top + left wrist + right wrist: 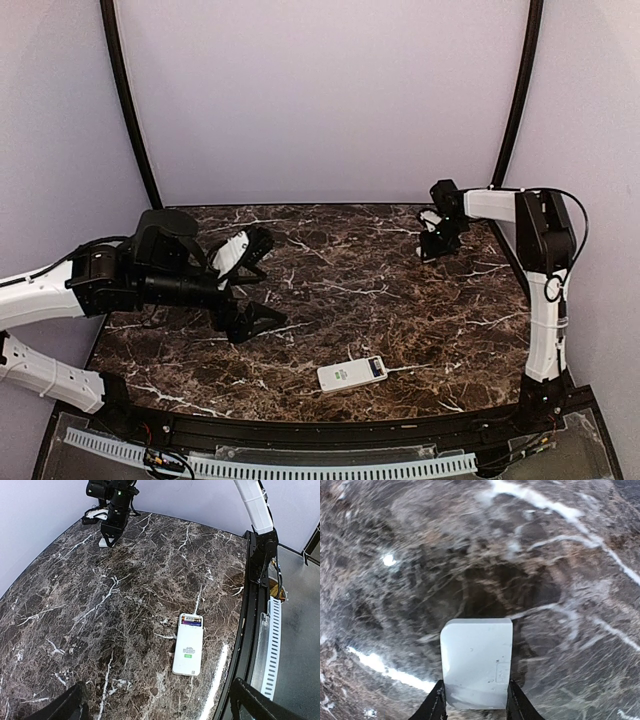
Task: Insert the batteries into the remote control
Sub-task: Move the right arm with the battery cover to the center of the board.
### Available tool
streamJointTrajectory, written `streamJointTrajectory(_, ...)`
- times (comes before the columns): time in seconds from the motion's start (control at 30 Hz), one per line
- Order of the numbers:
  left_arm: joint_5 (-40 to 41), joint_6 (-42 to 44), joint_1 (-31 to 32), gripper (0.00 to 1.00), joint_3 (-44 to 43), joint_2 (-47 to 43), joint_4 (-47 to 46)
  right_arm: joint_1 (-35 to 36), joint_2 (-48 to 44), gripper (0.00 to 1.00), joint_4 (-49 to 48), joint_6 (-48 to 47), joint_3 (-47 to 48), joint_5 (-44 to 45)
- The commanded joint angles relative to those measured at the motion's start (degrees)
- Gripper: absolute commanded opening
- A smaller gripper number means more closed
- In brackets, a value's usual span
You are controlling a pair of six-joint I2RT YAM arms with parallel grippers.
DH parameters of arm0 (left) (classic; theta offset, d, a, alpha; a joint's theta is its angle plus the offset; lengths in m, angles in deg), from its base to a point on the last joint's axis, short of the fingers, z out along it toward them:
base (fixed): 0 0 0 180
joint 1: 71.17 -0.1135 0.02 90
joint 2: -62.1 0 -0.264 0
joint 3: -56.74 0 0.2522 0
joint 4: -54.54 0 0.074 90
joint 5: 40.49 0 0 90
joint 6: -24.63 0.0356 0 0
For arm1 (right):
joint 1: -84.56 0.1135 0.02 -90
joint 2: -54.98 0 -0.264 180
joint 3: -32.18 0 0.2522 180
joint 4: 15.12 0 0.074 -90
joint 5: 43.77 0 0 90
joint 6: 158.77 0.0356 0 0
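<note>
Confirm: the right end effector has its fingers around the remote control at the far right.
No: the right end effector has its fingers around the white cover plate, not the remote control, at the far right; see the right wrist view.

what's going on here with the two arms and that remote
The right gripper is down at the far right of the table, its fingers against both sides of a small white cover lying on the marble. The left gripper hovers wide open over the left side, holding nothing. The remote lies by itself near the front edge, with neither arm on it. Batteries can be made out in the remote's open compartment.
</note>
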Motion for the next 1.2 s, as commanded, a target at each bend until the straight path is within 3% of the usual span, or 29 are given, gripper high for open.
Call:
streamJointTrajectory(0.0, -0.17, -0.48, -0.44, 0.98, 1.41, -2.61, -0.06, 4.67, -0.93, 0.35, 1.11, -2.37, -5.26, 0.98)
streamJointTrajectory(0.17, 0.09, -0.68, -0.44, 0.98, 1.8, -3.63, 0.55, 4.91, 1.23, 0.37, 4.81, -0.2, -1.22, 4.06)
streamJointTrajectory(0.4, 0.91, -0.76, -0.44, 0.98, 3.64, -6.52, 0.64, 11.6, 1.31, 0.34, 4.47, -7.38, -3.73, 1.71)
streamJointTrajectory(0.7, 1.79, -0.75, -0.44, 0.98, 4.39, -8.52, 1.47, 24.77, -5.16, 0.34, 4.58, -19.81, -11.94, -7.6)
streamJointTrajectory(0.93, 2.7, -2.97, -0.44, 0.98, 6.14, -10.79, 1.5, 35.34, -8.77, 0.36, 8.03, -27.34, -17.52, -5.75)
streamJointTrajectory(1.03, 3.04, -3.39, -0.39, 0.98, 7.02, -11.87, 1.79, 37.61, -10.48, 0.42, 8.48, -28.13, -19.42, -2.71)
streamJointTrajectory(1.17, 3.44, -3.75, -0.41, 0.98, 7.84, -12.47, 2.32, 38.2, -12.65, 0.58, 8.69, -26.5, -18.69, 0.57)
